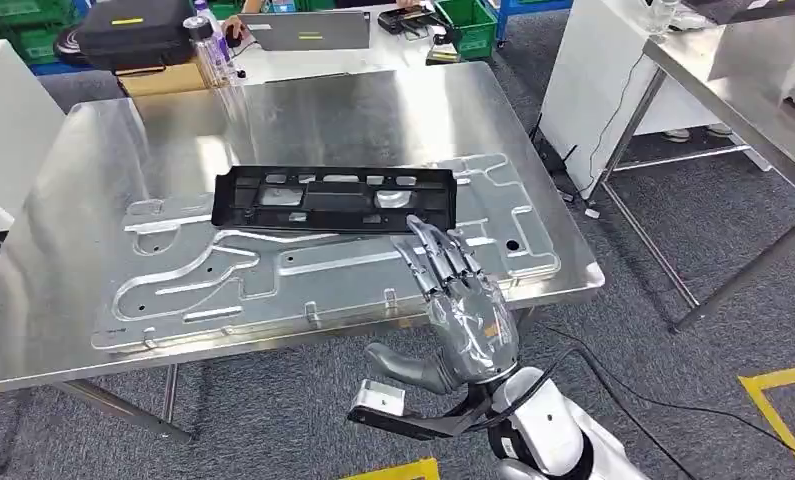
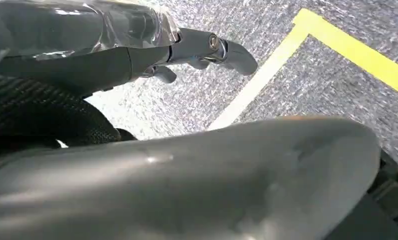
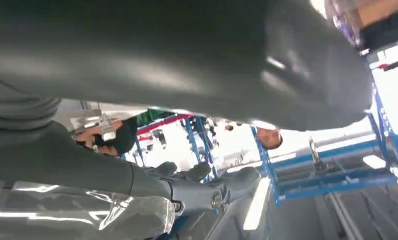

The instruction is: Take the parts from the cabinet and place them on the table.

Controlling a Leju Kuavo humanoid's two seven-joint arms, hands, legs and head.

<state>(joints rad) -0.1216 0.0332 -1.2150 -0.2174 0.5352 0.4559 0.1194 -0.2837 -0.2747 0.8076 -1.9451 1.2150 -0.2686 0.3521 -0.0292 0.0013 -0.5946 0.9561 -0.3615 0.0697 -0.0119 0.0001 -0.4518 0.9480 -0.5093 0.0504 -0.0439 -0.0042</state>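
Observation:
A black plastic frame part (image 1: 333,198) lies flat on a large silver stamped metal panel (image 1: 223,270), and both rest on the steel table (image 1: 323,110). My right hand (image 1: 463,305) is raised at the table's front edge, right of centre. Its fingers (image 1: 435,255) are stretched out and spread over the panel's near edge, just short of the black part, and they hold nothing. The right wrist view shows the same hand (image 3: 136,65) with nothing between thumb and fingers. My left hand (image 2: 136,60) hangs low over grey carpet, fingers apart and holding nothing.
At the table's far edge stand a black case (image 1: 138,35), a clear bottle (image 1: 211,45) and a cardboard box (image 1: 163,78). A green crate (image 1: 468,25) sits beyond. Another steel table (image 1: 743,90) stands to the right. Yellow floor tape (image 1: 783,400) marks the carpet. A person (image 3: 114,137) is near blue racks (image 3: 337,170).

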